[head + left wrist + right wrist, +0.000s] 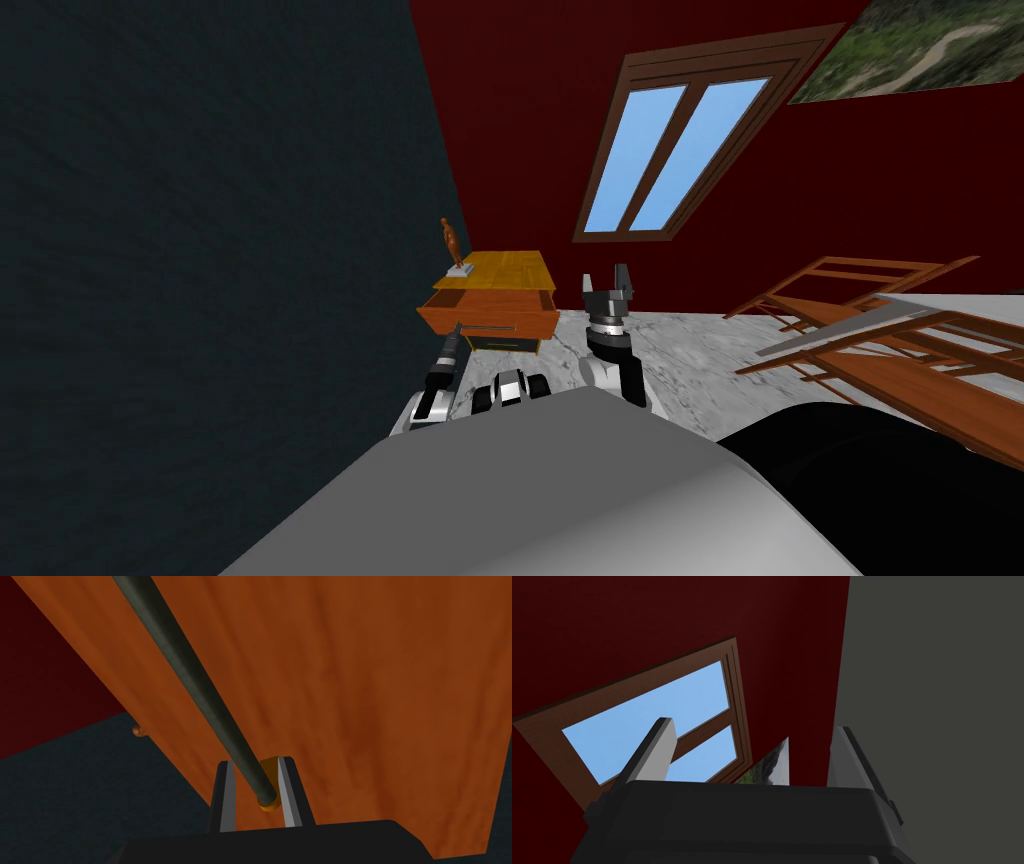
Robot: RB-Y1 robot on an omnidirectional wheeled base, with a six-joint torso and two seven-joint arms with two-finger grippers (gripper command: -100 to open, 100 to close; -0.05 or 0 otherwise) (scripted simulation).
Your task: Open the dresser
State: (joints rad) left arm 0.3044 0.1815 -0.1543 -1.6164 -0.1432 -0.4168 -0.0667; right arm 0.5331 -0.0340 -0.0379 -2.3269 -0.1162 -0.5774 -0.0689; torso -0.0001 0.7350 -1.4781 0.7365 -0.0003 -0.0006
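The orange-brown dresser (505,270) sits at the centre of the head view against the dark left wall, a small figurine (452,245) on its top and its top drawer (488,312) standing out from the body. The left gripper (255,763) is clenched on the drawer's dark bar handle (200,681) near its end, one finger pressing each side, with the drawer front just behind. The right gripper (608,283) is raised just right of the dresser, its fingers (654,751) spread wide and holding nothing.
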